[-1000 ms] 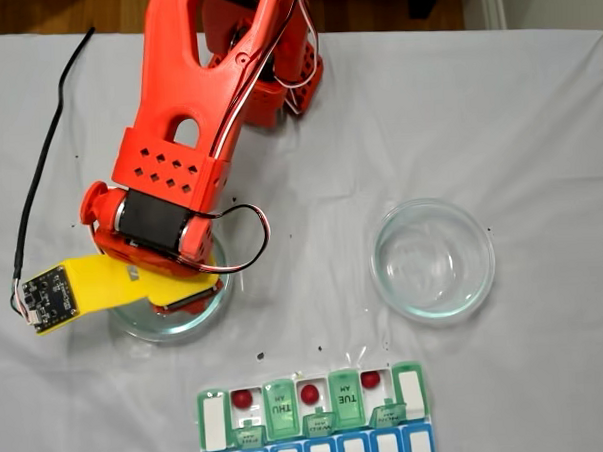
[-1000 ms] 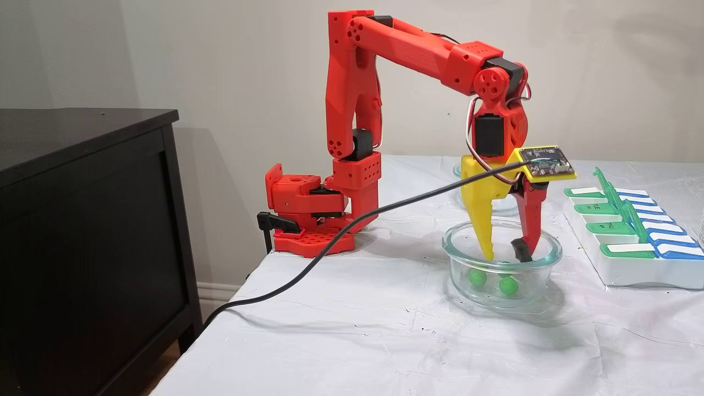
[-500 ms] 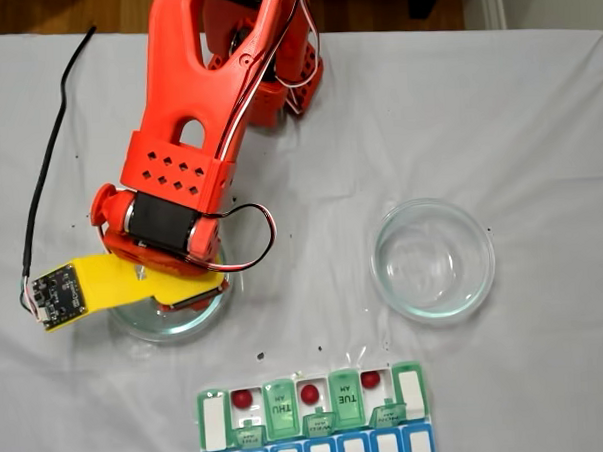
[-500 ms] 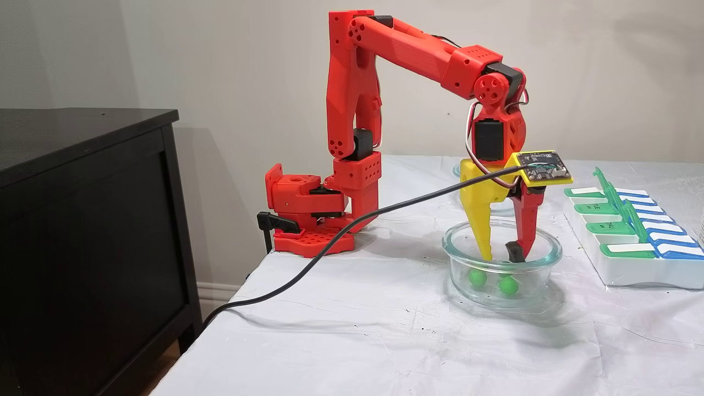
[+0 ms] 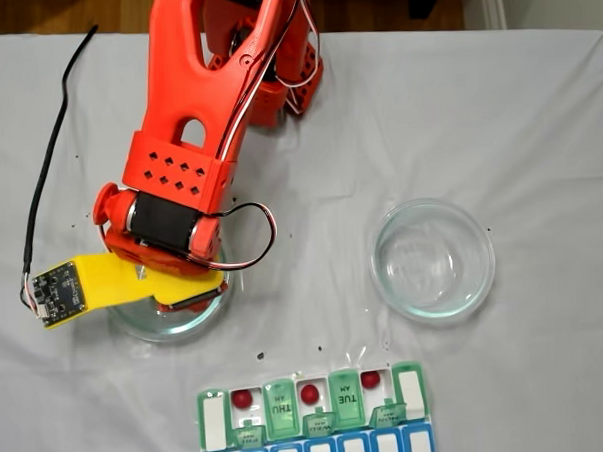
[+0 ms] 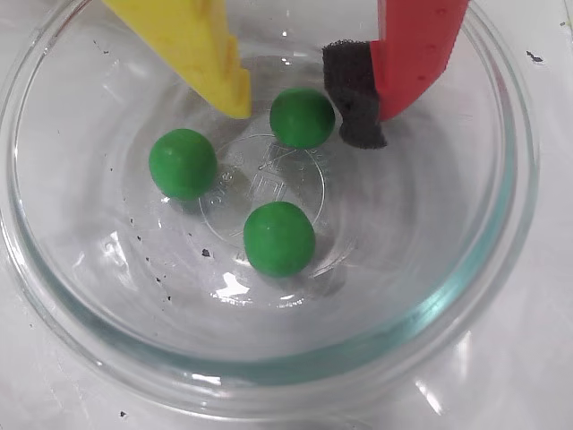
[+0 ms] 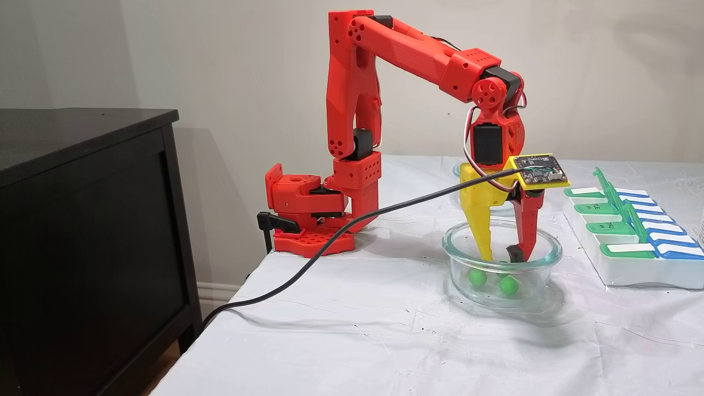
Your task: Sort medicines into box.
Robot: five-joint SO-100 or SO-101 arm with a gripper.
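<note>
Medicines come first: in the wrist view we see three green balls lying loose on the floor of a clear glass dish (image 6: 501, 296), one at the left (image 6: 183, 162), one nearest us (image 6: 278, 237) and one farther back (image 6: 303, 116). That far ball sits right between our gripper (image 6: 300, 98) fingers, the yellow finger (image 6: 210, 54) on one side and the black foam pad (image 6: 356, 94) of the red finger on the other, with the pad almost touching it. The fingers stand apart and grip nothing yet. Compared with a second ago, we have narrowed the gap between them and swung the wrist slightly, so we judge that we are lining up to pinch this ball. Beyond the dish, in a fixed view, the box (image 5: 315, 421) already holds three red balls (image 5: 309, 394) in its open compartments. Farther right stands a second glass dish (image 5: 479, 278).
</note>
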